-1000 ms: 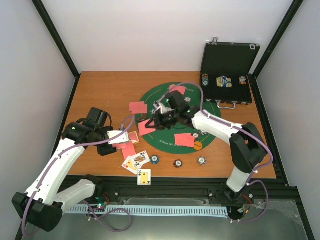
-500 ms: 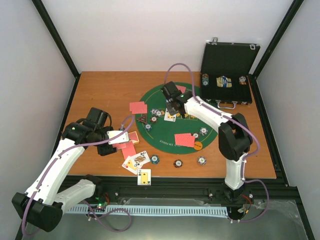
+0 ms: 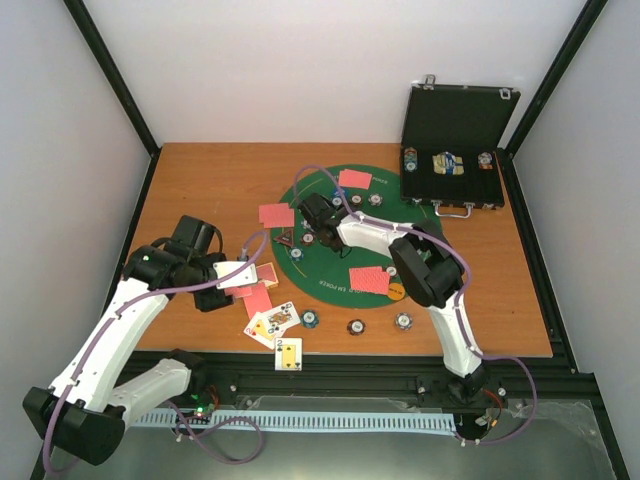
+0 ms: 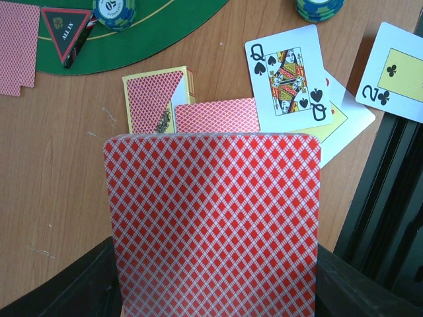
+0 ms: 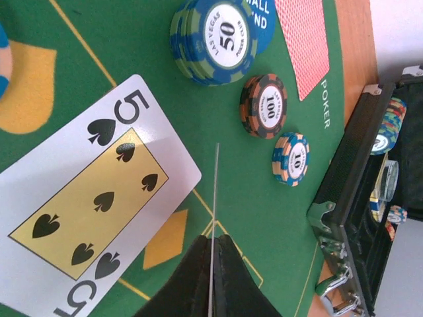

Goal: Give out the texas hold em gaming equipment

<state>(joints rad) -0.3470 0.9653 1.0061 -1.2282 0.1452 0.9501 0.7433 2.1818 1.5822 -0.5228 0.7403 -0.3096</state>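
Left tool (image 3: 224, 277): we are clamping it on the deck (image 4: 211, 224) of red-backed cards, backs toward the wrist camera, above the wooden tabletop (image 3: 200, 180) just beside the green felt mat (image 5: 132, 39).
Right tool (image 5: 212, 271): we are pinching it shut on a single card (image 5: 215, 185), which shows only as a thin edge-on line low over the felt.
Cards laid out: the five of spades (image 5: 99, 198) is lying face up on the mat. The queen of spades (image 4: 287, 86) and two of clubs (image 4: 396, 66) are lying face up on the tabletop near the deck.
Chips: a stack topped by a 50 chip (image 5: 215, 39), a 100 chip (image 5: 264, 105) and a 10 chip (image 5: 291, 158) are sitting close together on the felt. More are sitting in the open black case (image 3: 455, 120).
All-in triangle (image 4: 66, 30): it is resting on the mat's edge.
Step, as we are judging it: we are setting one card down on the felt.
Handling, cards: we are expecting them to be light, thin, bendy and slick. The deck could fan out or shed cards, so we are gripping it across its sides. A lone card is best held by an edge, since once flat it offers little to grab.
Handling, chips: they look stiff and small, and stacks may topple, so we are favouring a grip across the rim.
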